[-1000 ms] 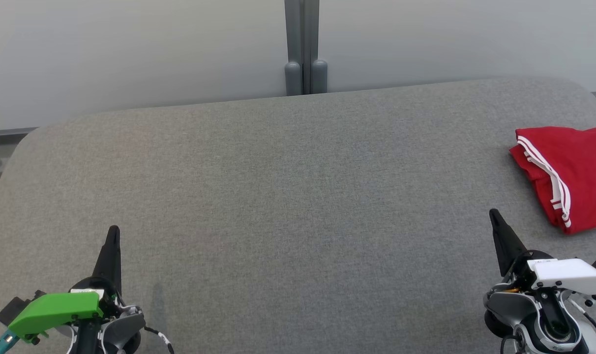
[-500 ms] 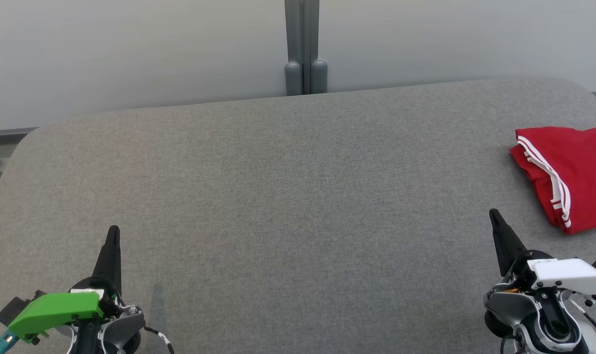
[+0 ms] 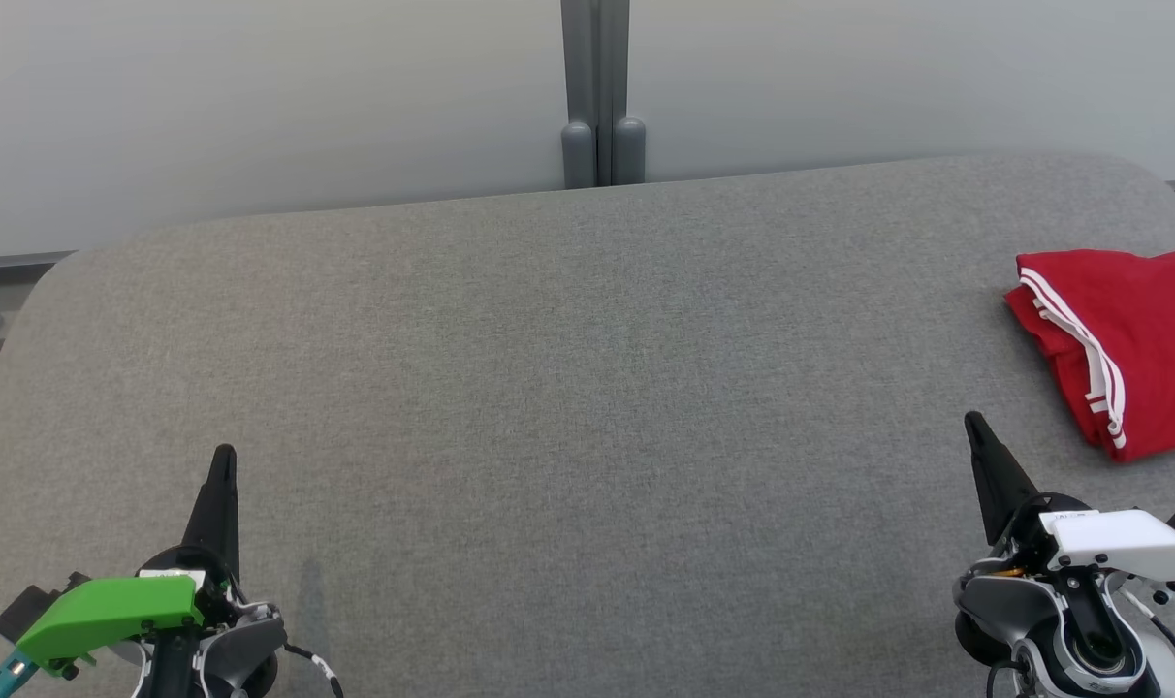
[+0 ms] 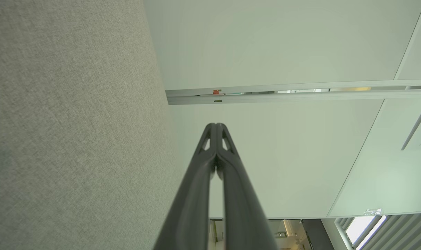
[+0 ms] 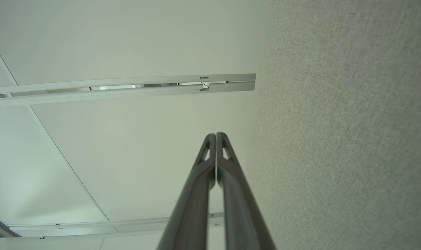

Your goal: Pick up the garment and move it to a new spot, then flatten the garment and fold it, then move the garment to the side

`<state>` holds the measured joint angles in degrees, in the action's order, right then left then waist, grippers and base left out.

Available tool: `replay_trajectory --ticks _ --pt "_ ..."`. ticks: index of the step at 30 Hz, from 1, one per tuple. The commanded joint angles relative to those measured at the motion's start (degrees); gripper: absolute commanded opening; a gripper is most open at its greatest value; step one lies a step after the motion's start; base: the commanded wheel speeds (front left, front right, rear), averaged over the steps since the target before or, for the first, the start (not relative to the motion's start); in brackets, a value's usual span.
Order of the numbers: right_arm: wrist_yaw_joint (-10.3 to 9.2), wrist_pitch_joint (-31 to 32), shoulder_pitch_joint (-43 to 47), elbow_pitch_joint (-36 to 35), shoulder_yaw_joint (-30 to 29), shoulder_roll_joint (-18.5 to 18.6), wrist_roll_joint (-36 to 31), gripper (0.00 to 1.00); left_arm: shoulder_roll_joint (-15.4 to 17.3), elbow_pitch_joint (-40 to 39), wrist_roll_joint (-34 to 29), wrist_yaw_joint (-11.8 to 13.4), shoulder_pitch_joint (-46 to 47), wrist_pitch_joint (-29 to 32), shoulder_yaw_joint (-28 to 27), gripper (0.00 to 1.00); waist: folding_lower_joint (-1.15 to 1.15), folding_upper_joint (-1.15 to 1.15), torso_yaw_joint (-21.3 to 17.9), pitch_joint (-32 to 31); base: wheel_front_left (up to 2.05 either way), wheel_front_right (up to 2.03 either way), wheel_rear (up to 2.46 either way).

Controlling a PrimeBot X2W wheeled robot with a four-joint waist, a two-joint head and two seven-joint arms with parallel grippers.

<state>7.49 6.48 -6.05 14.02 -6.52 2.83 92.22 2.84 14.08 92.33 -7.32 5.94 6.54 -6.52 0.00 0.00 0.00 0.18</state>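
A red garment (image 3: 1130, 339) with white stripes lies folded at the right edge of the grey padded table (image 3: 568, 388), partly cut off by the head view's border. My right gripper (image 3: 975, 424) stands shut and empty at the lower right, a short way in front and left of the garment. At the lower left my left gripper (image 3: 224, 456) is shut too, holding nothing, far from the garment. Both wrist views show the two dark fingers pressed together, left gripper (image 4: 215, 125) and right gripper (image 5: 215, 134), against the table's fabric and pale wall panels.
A pale partition wall (image 3: 258, 97) with a grey post (image 3: 602, 97) runs along the table's far edge. The table's corners are rounded, and bare grey fabric spreads between the two grippers.
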Motion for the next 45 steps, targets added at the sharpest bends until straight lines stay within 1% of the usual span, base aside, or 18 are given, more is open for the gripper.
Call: replay_trajectory --ticks 1,45 --pt "0.0 0.16 -0.38 0.08 -0.07 0.07 0.37 0.0 0.03 -0.11 0.16 -0.31 0.6 0.19 -0.14 0.0 0.0 0.0 0.0 0.0 0.0 0.0 0.0" --pt "0.0 0.15 -0.38 0.08 -0.07 0.07 0.38 0.0 0.03 -0.11 0.17 -0.31 0.6 0.18 -0.12 0.0 0.0 0.0 0.0 0.0 0.0 0.0 0.0"
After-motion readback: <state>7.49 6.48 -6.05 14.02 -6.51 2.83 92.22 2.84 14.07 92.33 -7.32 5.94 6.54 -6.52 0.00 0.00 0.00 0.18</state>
